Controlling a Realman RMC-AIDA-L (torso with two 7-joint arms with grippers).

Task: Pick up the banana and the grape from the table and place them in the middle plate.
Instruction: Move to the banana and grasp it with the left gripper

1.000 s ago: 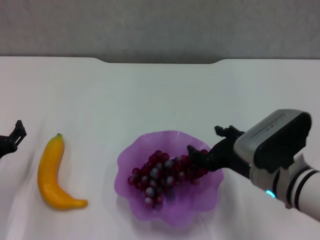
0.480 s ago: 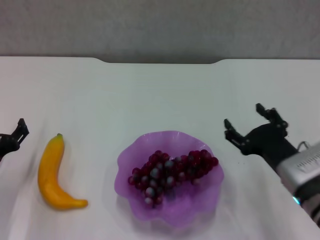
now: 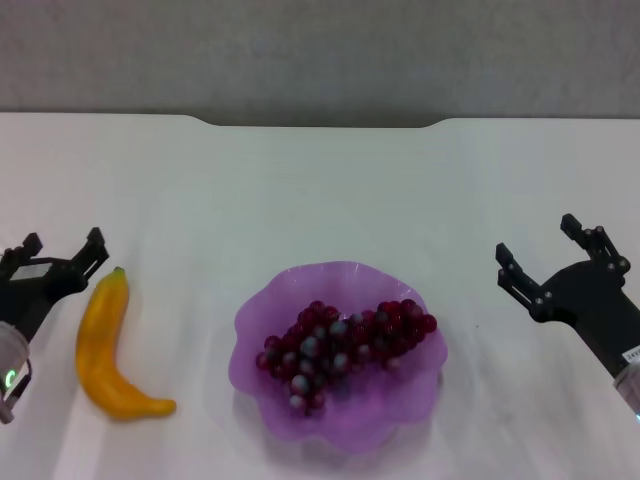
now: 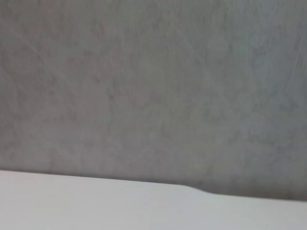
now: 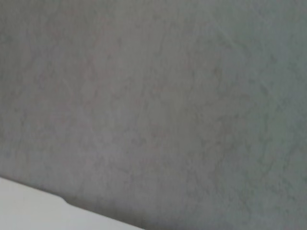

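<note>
The grape [image 3: 342,352] now lies in the middle plate [image 3: 275,410] at lower centre, and my right tool [image 3: 552,263] has let go and pulled back to the right edge of the frame, fingers apart and empty, well clear of the plate. So that half of the job looks done. Meanwhile my left tool [image 3: 57,258] has come in from the left edge, fingers apart, just beside the stem end of the banana [image 3: 104,349], which is on the tabletop [image 3: 320,190] at lower left. I judge the banana pickup is next.
</note>
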